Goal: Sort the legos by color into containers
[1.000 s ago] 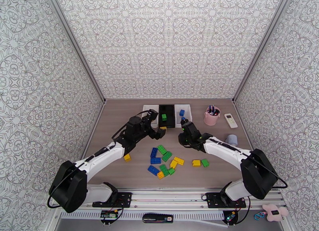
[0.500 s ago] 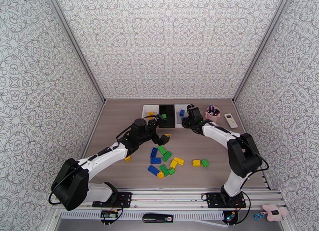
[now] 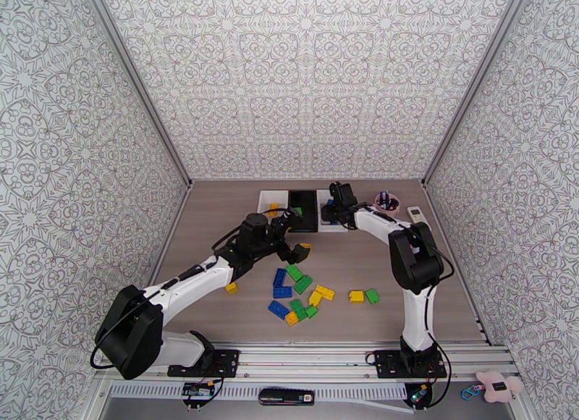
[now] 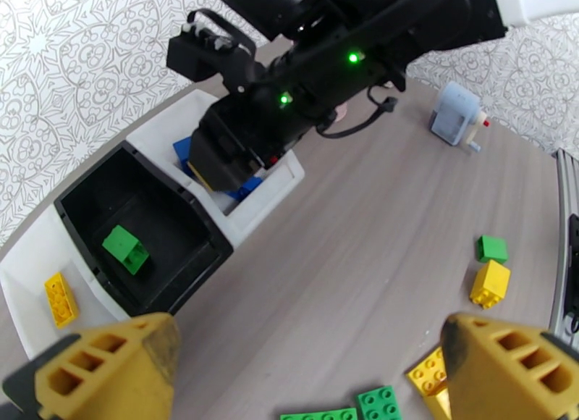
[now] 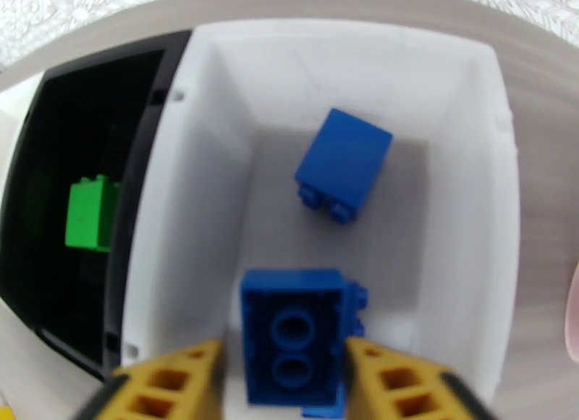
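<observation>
Showing underside, blue brick (image 5: 293, 345), lengthwise along bin (image 5: 189, 197)

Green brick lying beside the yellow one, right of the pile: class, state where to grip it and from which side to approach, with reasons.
Come straight down from above and pinch the green brick across its near and far flat sides. The yellow brick crowds its left side, leaving little finger room there; the others look free.
</observation>
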